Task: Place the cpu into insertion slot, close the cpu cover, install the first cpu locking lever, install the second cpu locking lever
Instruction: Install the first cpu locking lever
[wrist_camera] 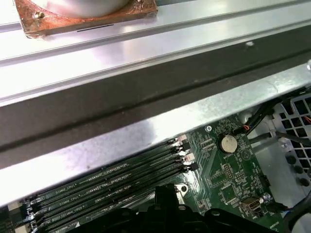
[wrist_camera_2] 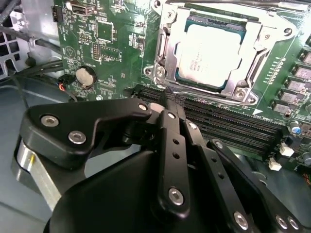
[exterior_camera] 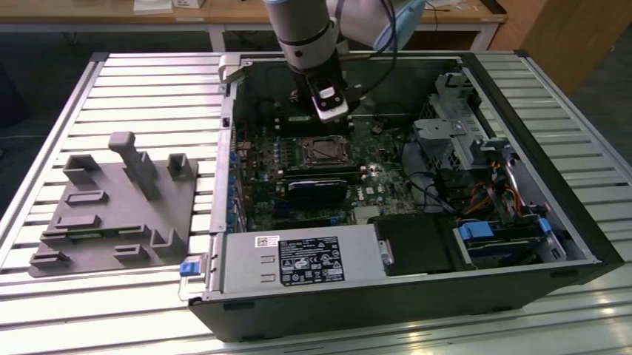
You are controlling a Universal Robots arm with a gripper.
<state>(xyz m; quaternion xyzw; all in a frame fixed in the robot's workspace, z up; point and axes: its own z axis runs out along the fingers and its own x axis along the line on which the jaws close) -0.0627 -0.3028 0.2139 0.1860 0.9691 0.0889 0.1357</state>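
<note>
I see the cpu already lying in the insertion slot, with the cpu cover down around it. My pincer, clenched with nothing in it, hangs just beside the slot, over the memory slots.

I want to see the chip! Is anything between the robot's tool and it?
Nothing visible. In the second wrist view the black tool hangs over long black slots, beside the silver-grey square chip sitting in its socket under the silvery frame cover.

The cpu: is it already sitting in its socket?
Yes, the cpu lies in the insertion slot, with the cpu cover framing it.
</note>
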